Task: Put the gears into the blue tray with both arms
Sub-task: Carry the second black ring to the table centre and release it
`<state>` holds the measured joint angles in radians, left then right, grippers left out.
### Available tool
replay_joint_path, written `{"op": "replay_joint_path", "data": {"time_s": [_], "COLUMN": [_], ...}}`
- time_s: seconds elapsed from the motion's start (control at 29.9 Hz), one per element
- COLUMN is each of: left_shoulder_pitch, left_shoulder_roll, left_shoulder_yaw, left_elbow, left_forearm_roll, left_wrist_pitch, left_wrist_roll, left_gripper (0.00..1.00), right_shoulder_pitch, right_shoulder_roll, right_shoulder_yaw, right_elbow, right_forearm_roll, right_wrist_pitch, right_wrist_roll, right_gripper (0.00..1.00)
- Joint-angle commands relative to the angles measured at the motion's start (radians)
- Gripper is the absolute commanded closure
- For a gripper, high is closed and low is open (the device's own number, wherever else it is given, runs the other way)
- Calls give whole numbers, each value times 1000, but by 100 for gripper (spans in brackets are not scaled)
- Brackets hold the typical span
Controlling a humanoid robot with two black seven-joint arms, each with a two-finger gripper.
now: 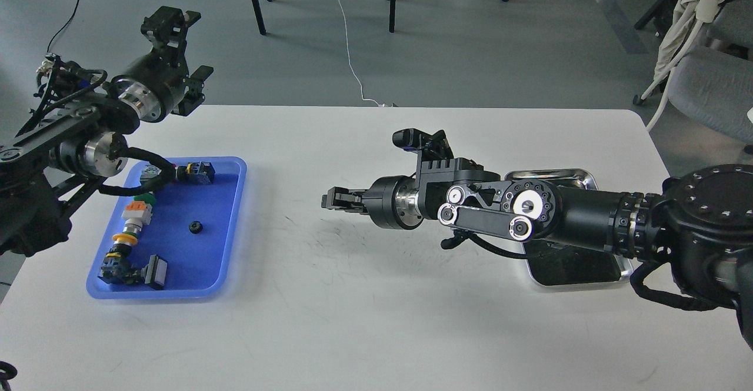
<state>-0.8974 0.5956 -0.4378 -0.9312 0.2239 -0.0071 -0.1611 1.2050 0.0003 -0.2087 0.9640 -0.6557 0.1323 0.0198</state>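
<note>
The blue tray lies on the left of the white table. One small black gear rests on its floor, near the middle. My left gripper hangs high beyond the tray's far left corner, open, with nothing between its fingers. My right arm reaches across the table's middle. Its gripper points left, well to the right of the blue tray and above the tabletop. Its dark fingers lie close together, and I cannot tell whether they hold anything.
Several coloured push-button switches line the blue tray's left side. A silver metal tray with a dark bottom sits at the right, mostly under my right arm. Chair legs and cables are on the floor beyond the table.
</note>
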Motion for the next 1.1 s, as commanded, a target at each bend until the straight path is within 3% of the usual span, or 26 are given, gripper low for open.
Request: {"op": "replay_joint_path", "data": {"time_s": [0.0,0.13,0.53,0.77,0.87,0.94,1.07], "left_shoulder_pitch": [0,2,2,2,3,3,3], "left_shoulder_roll": [0,-3,-2,-3,-5,-5,-5], "left_shoulder_yaw": [-2,-5,-5,-5,-4,-2,1], "left_elbow": [0,0,0,0,2,0,2], "left_forearm_roll": [0,0,0,0,0,0,0], "left_wrist_pitch": [1,2,7,9,9,9,9], "left_wrist_roll": [-1,-1,-1,-1,-1,-1,0], "left_gripper": [2,2,2,2,2,2,2], "right_shoulder_pitch": [-2,-28,-97,-99,-97,-94,-88], "right_shoulder_roll": [0,0,0,0,0,0,0], "right_shoulder_yaw": [-6,-38,-38,-38,-38,-32,82], "right_elbow": [16,7,-25,-24,-25,-30,-95], "right_forearm_roll": [2,2,1,4,8,8,10], "right_wrist_pitch": [1,-3,-5,-16,-34,-42,-36], "right_wrist_roll": [-14,-58,-58,-57,-52,-49,-49], "right_gripper": [98,98,93,58,21,4,2]}}
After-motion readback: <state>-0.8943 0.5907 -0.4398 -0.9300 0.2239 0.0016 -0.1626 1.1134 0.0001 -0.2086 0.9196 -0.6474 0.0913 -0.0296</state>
